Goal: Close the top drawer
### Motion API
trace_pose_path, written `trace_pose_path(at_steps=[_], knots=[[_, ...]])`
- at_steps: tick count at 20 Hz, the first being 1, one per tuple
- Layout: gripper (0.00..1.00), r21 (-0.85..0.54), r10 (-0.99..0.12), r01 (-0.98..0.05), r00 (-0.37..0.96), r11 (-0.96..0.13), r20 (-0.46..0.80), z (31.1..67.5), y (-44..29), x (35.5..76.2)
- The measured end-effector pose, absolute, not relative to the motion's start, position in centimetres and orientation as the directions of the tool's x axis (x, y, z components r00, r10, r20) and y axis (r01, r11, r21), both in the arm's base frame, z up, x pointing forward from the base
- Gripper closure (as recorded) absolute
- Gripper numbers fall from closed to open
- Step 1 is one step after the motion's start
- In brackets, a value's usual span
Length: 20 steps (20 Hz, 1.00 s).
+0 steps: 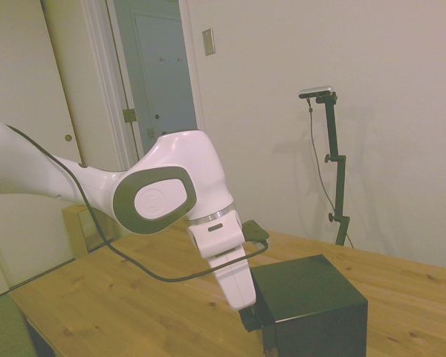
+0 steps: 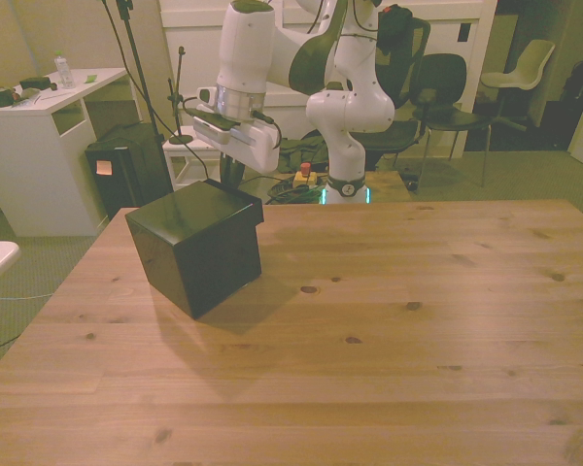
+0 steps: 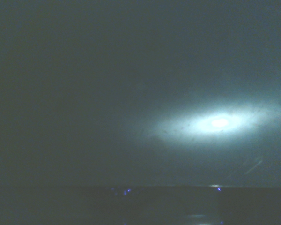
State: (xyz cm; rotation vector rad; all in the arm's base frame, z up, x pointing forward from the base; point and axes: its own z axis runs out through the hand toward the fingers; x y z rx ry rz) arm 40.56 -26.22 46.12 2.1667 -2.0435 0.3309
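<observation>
In the side view, the white arm [image 1: 163,195] reaches in low over the wooden table [image 1: 119,305]. The gripper [image 1: 254,318] sits right against the side of the black cabinet [image 1: 316,305], down near the picture's bottom edge. I cannot tell if the gripper is spread or squeezed, because only a dark bit of it shows. The top drawer is on that hidden side, so its front does not show here.

In the front view, the cabinet [image 2: 199,248] stands on the table [image 2: 389,320] toward the front view's left. The arm [image 2: 245,87] comes down behind it. The gripper and the drawer front are hidden behind the box.

In the wrist view, there is just a dark shiny surface [image 3: 107,93] very close, with a bright spot of light on it. It is likely the cabinet, but I cannot be sure.

I think the drawer is hard and stiff and slides easily. It needs no grabbing. A flat push on the middle of its front should do. The box looks light, so a hard push could slide it.
</observation>
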Motion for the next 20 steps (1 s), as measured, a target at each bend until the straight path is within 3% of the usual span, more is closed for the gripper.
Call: trace_pose_path(at_steps=[20], knots=[[1.0, -0.071, -0.958, -0.995, 0.048, -0.071, 0.284, 46.6, -27.8, 40.7]])
